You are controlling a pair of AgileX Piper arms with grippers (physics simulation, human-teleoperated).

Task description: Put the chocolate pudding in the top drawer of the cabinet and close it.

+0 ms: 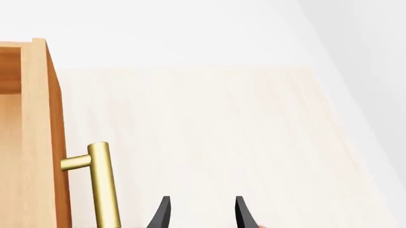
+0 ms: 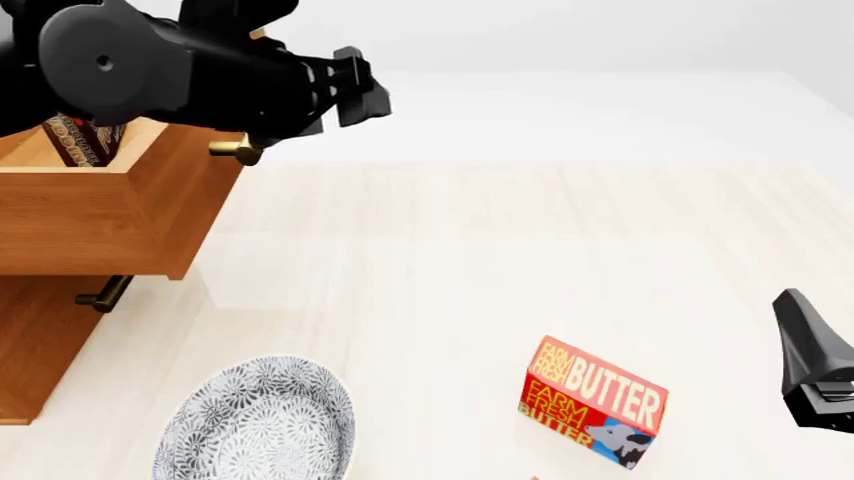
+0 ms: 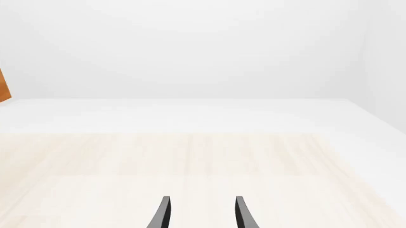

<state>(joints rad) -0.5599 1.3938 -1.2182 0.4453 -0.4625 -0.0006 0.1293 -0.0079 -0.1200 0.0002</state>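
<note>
Nearest, low at the right edge of the front view: right pincer (image 2: 814, 370), parked over the worktop (image 2: 534, 250). Fingers apart in its own wrist view (image 3: 201, 214), nothing between them, only bare worktop ahead. Well apart from the cabinet.

Next out: red butter box (image 2: 594, 402) tilted on the worktop, patterned plate (image 2: 260, 425) to its left. Neither part of the job.

Left side: cabinet (image 2: 34, 340), lower drawer handle (image 2: 104, 293) dark and in shadow. Above it, top drawer (image 2: 120, 215) pulled well out, front panel facing the middle of the worktop.

Inside the drawer: chocolate pudding (image 2: 80, 140), dark patterned side showing, mostly hidden behind the left arm. Looks already dropped in. Judged left to do: closing only.

Key relation: brass handle (image 2: 240, 152) on the drawer front, with the left pincer (image 2: 354, 95) just beyond it, on the worktop side and higher. In the left wrist view: handle (image 1: 104, 185) and drawer front (image 1: 41, 142) off to one side of the fingertips (image 1: 163, 213), not between them. Bar long axis running along the drawer front, roughly in line with the fingers. Pincer (image 1: 201, 216) parted, holding nothing, touching nothing as far as can be seen.

Left arm far nearer than right. Probable next move: sideways push toward the cabinet, against front panel or handle. Risk: fingers skimming over the top edge.
</note>
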